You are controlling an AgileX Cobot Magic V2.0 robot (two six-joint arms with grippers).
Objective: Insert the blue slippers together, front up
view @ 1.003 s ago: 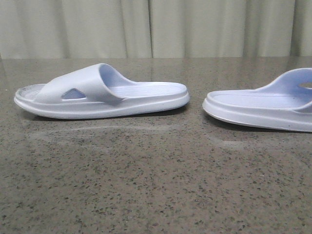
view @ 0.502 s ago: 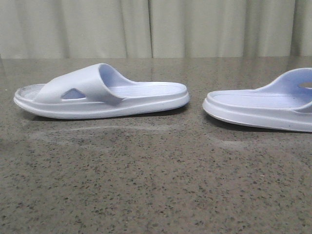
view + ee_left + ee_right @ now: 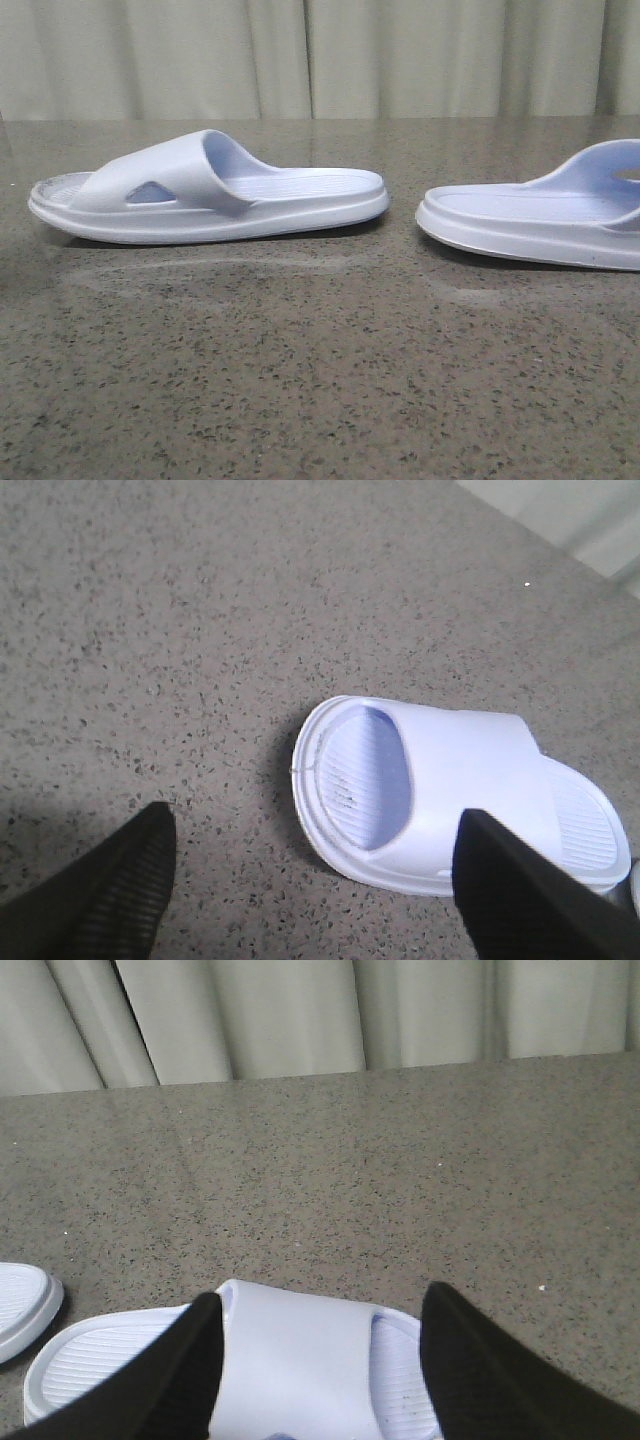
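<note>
Two pale blue slippers lie sole down on the speckled stone table, end to end. The left slipper [image 3: 210,190] has its strap and triangular hole toward the left. The right slipper [image 3: 540,220] is cut off by the right edge. Neither gripper shows in the front view. My left gripper [image 3: 315,810] is open above the table, and the toe end of the left slipper [image 3: 460,790] lies between and beyond its fingers. My right gripper [image 3: 322,1292] is open, its fingers on either side of the right slipper's strap [image 3: 300,1360], not closed on it.
Pale curtains [image 3: 320,60] hang behind the table's far edge. The heel end of the left slipper [image 3: 20,1310] shows at the edge of the right wrist view. Bare stone table [image 3: 320,380] spreads in front of both slippers.
</note>
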